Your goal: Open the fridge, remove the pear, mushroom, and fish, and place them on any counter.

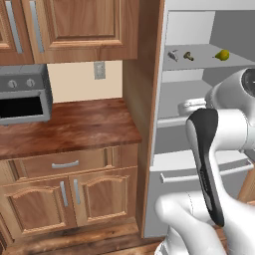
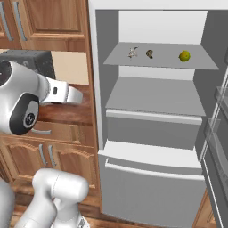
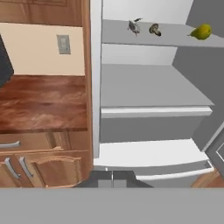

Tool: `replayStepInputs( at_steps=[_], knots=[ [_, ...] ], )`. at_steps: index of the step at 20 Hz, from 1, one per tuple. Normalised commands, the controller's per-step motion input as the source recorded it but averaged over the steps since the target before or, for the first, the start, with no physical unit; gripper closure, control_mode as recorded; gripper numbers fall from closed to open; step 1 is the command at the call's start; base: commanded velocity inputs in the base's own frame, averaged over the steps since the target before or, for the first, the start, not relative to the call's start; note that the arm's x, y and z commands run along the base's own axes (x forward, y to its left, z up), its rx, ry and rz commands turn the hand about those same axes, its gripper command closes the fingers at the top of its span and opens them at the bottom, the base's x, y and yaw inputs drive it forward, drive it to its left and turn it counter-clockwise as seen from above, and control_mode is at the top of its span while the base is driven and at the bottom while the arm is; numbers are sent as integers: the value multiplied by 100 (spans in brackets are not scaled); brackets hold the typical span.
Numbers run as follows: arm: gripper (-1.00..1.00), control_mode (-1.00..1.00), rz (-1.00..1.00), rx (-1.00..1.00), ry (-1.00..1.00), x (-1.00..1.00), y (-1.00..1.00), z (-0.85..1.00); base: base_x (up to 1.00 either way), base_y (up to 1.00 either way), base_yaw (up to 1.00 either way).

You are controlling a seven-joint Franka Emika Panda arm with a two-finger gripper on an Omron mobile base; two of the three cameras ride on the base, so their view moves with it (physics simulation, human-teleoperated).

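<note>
The fridge (image 2: 99, 89) stands open, its door (image 2: 217, 147) swung out to the right. On its upper shelf, from left to right, lie the silvery fish (image 3: 134, 26), the brown mushroom (image 3: 154, 29) and the yellow-green pear (image 3: 201, 31). The same row shows from the base as fish (image 1: 173, 55), mushroom (image 1: 189, 56) and pear (image 1: 222, 55), and as fish (image 2: 132, 52), mushroom (image 2: 150, 54) and pear (image 2: 184, 55). My gripper (image 3: 112, 178) is shut with nothing in it. It hangs in front of the fridge, well below and short of that shelf. The dark wood counter (image 1: 74, 124) lies left of the fridge.
A grey toaster oven (image 1: 22, 94) sits at the counter's far left. Wooden cabinets hang above and stand below the counter. The fridge's middle shelf (image 2: 151, 95) is bare, and the lower drawer with its bar handle (image 2: 151, 171) is closed. A wall outlet (image 3: 64, 44) is behind the counter.
</note>
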Motion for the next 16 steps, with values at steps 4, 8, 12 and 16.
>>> replayStepInputs(
  at_steps=[4,8,12,16],
  knots=[
    [100,-100,10,0,5,0,14,0,0,0,0],
    [100,-100,16,0,6,-13,32,0,0,0,0],
    [100,-100,6,0,3,-3,45,0,0,0,0],
    [100,-100,0,0,0,0,2,0,0,0,0]
  ],
)
